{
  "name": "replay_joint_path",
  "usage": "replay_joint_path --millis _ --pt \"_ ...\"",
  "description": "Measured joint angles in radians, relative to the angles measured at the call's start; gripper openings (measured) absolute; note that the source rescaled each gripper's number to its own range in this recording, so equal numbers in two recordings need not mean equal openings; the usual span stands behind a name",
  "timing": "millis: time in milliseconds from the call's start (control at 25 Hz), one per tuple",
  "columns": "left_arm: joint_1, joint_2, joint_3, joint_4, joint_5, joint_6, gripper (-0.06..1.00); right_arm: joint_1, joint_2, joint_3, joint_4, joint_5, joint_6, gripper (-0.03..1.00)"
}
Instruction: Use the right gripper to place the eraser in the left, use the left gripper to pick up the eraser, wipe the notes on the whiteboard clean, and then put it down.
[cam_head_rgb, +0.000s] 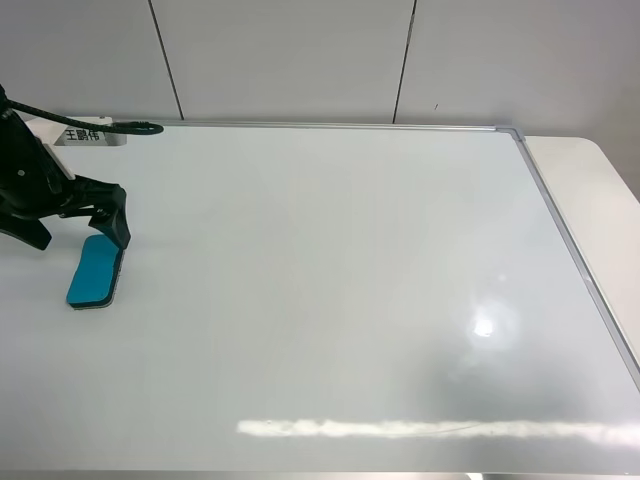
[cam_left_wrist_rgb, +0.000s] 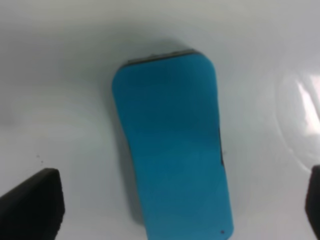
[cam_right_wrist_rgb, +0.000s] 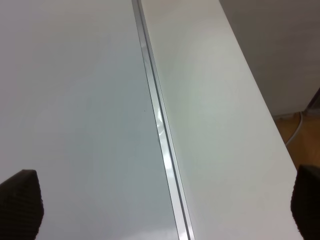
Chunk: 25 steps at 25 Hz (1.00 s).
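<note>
Looking at the overhead view, your eraser (cam_head_rgb: 95, 272) lies flat on the whiteboard (cam_head_rgb: 330, 300) at the far left of the frame, and the left gripper (cam_head_rgb: 105, 228) sits right over its upper end. In the left wrist view the jaws are spread wide on either side of the blue block and grip nothing. No red notes show anywhere, so I'd guess the wiping is done. Main risk: if you lift out at an angle, 1 finger could clip the eraser and skid it across the glossy surface. The right gripper (cam_right_wrist_rgb: 165, 210) is wide open too, empty, over the board's metal frame (cam_right_wrist_rgb: 160, 125).
</note>
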Motion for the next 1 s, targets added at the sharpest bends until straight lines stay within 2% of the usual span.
replay_joint_path --millis 160,360,480,800,1000 --pt "0.0 0.0 0.0 0.005 -0.016 0.0 0.99 0.0 0.0 0.0 0.0 0.0 0.0 1.0" --pt "0.0 -0.068 0.0 0.12 -0.017 -0.008 0.99 0.0 0.0 0.0 0.0 0.0 0.0 1.0" --pt "0.0 -0.172 0.0 0.153 0.022 -0.044 0.99 0.0 0.0 0.0 0.0 0.0 0.0 1.0" --pt "0.0 -0.531 0.006 0.164 0.151 -0.058 1.0 0.0 0.0 0.0 0.0 0.0 0.0 1.0" --pt "0.0 -0.776 0.11 0.173 0.183 -0.058 1.0 0.0 0.0 0.0 0.0 0.0 0.0 1.0"
